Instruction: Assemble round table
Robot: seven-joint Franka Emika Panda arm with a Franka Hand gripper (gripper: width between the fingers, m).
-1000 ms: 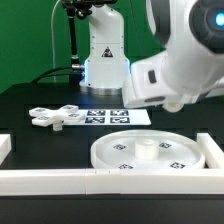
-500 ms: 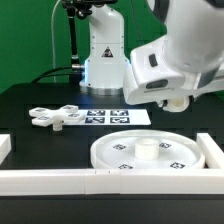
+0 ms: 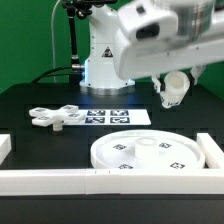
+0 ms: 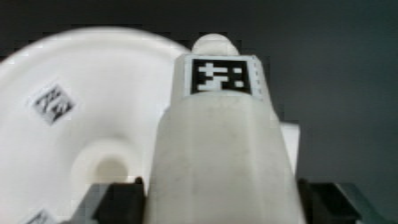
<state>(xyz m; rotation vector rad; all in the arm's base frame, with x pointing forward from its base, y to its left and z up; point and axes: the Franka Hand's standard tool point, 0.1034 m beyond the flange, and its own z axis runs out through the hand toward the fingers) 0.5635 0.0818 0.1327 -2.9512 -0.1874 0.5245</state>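
Observation:
The large round disc lies flat at the front of the table, with a small raised hub at its middle. My gripper is shut on the short cylindrical leg and holds it in the air above and behind the disc's right part. In the wrist view the leg fills the middle between my fingers, and my gripper clamps its sides; the disc lies beyond it. The four-lobed cross base lies on the table at the exterior view's left.
The marker board lies flat behind the disc. White border rails run along the front and at the right. The robot's base stands at the back.
My arm has swung up. The leg stays in my gripper and now sits a little higher above the disc.

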